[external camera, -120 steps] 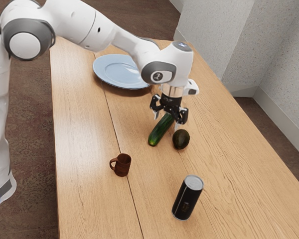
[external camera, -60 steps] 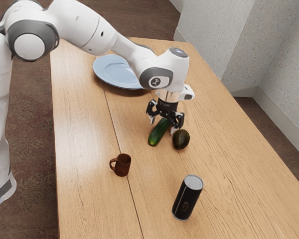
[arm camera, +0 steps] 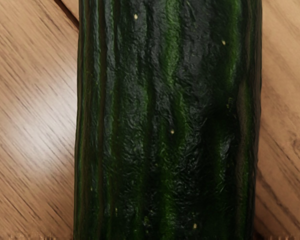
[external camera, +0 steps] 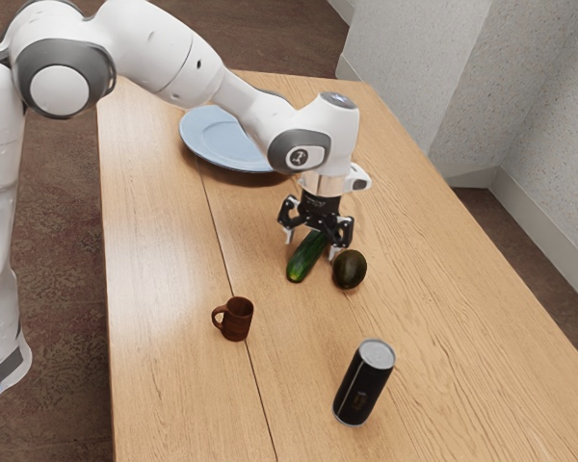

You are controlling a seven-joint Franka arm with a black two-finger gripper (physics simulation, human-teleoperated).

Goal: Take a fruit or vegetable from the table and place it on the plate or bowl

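Exterior view: the gripper (external camera: 315,234) hangs low over the far end of the cucumber (external camera: 303,260), fingers spread wide on either side, not pinching it. The cucumber lies flat on the table (external camera: 164,250), a dark round fruit (external camera: 350,269) just beside it, the blue plate (external camera: 217,135) well apart behind the arm. Wrist view: ridged dark-green cucumber (arm camera: 170,120) right under the hand.
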